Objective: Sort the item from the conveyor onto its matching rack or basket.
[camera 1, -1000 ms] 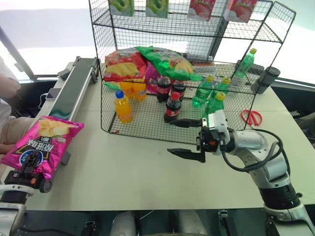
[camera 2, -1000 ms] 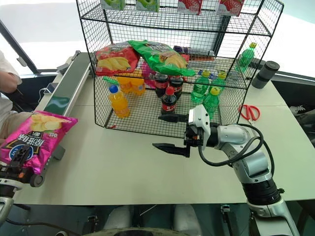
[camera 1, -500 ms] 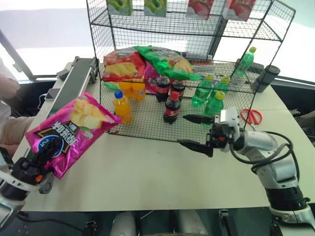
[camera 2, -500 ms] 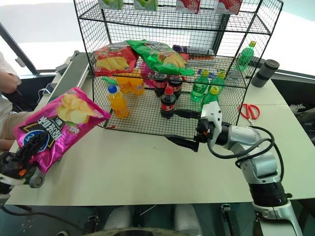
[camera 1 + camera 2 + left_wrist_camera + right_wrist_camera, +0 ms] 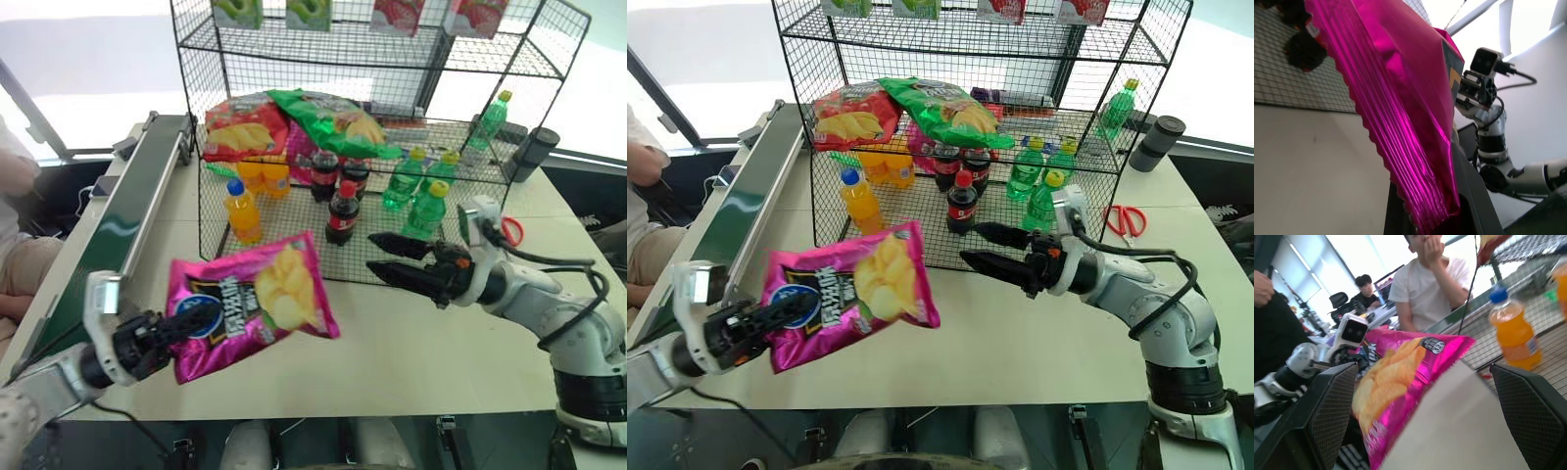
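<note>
Left eye view: the left gripper (image 5: 174, 331) pinches one end of the magenta-pink snack bag (image 5: 253, 308), which hangs in the air above the white table (image 5: 411, 362), between the conveyor (image 5: 118, 220) and the right gripper (image 5: 392, 259). The near finger lies in plain view over the bag's front. The bag's white lettering cannot be read; the round blue logo sits right by the fingers. The right gripper's fingers are spread, empty, pointing at the bag, just before the black wire rack (image 5: 392, 59) (its top is cut off).

Left wrist view: the bag's seam (image 5: 1400, 142) is clamped between the fingers, hiding most of them.

Right wrist view: the bag (image 5: 1405, 367) floats between the two spread fingers (image 5: 1327, 406), untouched; an orange bottle (image 5: 1513, 330) stands behind.
</note>
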Robot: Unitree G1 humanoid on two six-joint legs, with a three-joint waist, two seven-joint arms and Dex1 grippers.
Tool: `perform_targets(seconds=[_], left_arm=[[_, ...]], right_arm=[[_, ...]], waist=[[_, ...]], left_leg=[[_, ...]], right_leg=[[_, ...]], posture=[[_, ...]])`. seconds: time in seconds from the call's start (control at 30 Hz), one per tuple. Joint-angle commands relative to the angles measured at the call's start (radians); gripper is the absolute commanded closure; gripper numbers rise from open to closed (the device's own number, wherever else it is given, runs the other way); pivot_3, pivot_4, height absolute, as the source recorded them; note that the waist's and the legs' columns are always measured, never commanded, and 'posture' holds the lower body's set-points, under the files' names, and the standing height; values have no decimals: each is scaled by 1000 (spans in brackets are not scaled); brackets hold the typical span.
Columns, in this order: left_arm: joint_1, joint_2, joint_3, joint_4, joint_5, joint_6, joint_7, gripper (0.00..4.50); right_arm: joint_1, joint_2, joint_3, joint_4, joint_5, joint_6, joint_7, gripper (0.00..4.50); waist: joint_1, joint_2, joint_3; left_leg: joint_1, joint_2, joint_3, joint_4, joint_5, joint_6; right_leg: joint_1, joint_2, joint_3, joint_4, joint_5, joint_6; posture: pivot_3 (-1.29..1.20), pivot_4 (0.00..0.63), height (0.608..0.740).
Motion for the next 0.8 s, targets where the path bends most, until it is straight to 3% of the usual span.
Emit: perform_targets(seconds=[0.03, 0.13, 0.33, 0.63, 0.73, 0.8], left_arm=[[-65, -3, -53, -39, 65, -54, -63, 4473], [-122, -22, -102, -45, 93, -70, -68, 4473], [-195, -57, -156, -71, 156, -117, -65, 4473], [-234, -91, -197, -75, 176, -131, -46, 4473], [-239, -93, -197, -79, 172, -130, -42, 4500], [-242, -97, -194, -76, 169, -132, -40, 4500]], right_arm=[[-10, -12, 36, -28, 2, 47, -19, 0], [-17, -3, 56, -17, -1, 72, -35, 0], [-54, -7, 16, 14, 187, 213, -50, 0], [-51, -9, 74, -20, 173, 255, -55, 0], [-57, -9, 89, -24, 158, 252, -52, 795], [-51, -4, 91, -25, 138, 230, -47, 1737]], waist=[[0, -1, -1], [1, 0, -1], [1, -1, -1], [6, -1, -1], [6, -1, -1], [7, -1, -1]], left_leg=[[-2, 0, 0, 0, 1, 1], [-7, 0, 0, 2, 4, -2], [-8, -1, 0, 3, 3, 0], [-8, -1, -1, 4, 3, 4], [-8, -1, -1, 4, 3, 5], [-8, -1, -1, 4, 3, 5]], right_leg=[[0, 0, 0, 0, 0, 0], [-2, 0, 0, 0, 0, 0], [-1, 0, -1, 0, 1, 1], [0, 0, -3, 0, 2, 4], [0, 1, -3, 0, 2, 4], [0, 1, -3, 0, 2, 4]], posture=[[0, 150, 727], [0, 150, 727], [0, 150, 727], [0, 150, 727], [0, 150, 727], [0, 150, 727]])
